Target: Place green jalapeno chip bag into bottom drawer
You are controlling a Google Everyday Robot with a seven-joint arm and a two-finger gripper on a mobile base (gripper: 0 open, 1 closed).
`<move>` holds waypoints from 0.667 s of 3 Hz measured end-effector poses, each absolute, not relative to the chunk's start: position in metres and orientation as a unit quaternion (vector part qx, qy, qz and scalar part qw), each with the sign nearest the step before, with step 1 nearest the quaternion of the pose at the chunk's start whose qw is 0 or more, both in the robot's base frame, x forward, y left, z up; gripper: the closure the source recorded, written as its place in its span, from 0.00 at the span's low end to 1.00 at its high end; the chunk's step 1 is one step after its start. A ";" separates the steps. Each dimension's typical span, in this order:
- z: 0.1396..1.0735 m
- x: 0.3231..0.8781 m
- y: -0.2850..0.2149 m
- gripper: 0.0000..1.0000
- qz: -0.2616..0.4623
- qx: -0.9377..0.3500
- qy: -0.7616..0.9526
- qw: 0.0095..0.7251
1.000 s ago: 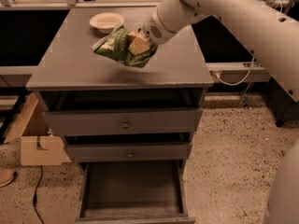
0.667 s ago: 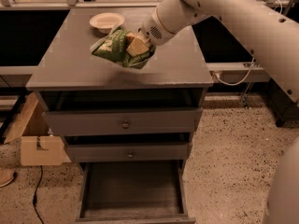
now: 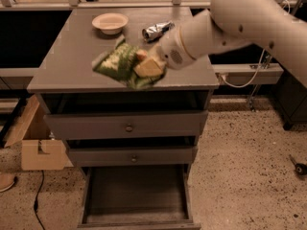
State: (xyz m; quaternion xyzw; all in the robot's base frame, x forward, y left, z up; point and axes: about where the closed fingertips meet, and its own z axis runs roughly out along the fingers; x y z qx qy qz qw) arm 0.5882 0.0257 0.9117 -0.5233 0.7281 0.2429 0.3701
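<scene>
A grey wooden cabinet (image 3: 67, 61) with 3 drawers stands on a speckled floor, seen from above and in front. A large white robot arm (image 3: 249, 18) reaches in from the upper right. Its gripper (image 3: 146, 67) sits over the front middle of the cabinet top, its tan fingers (image 3: 148, 69) clenched on the green jalapeno chip bag (image 3: 116, 62). The crinkled bag sticks out to the left of the gripper, tilted, just above the cabinet top near its front edge. Farther back on the top rest a pale bowl (image 3: 110, 22) and, to its right, a small crushed silver can (image 3: 156, 30). Below, the 2 upper drawers (image 3: 128, 127) with small round knobs are slightly open. The bottom drawer (image 3: 136, 190) is pulled well out, showing a flat grey floor. A cardboard box (image 3: 41, 153) sits on the floor to the left of the cabinet.
</scene>
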 end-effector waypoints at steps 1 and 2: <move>0.863 0.541 0.009 1.00 0.289 -0.482 0.745 0.359; 0.782 0.506 -0.002 1.00 0.334 -0.439 0.777 0.304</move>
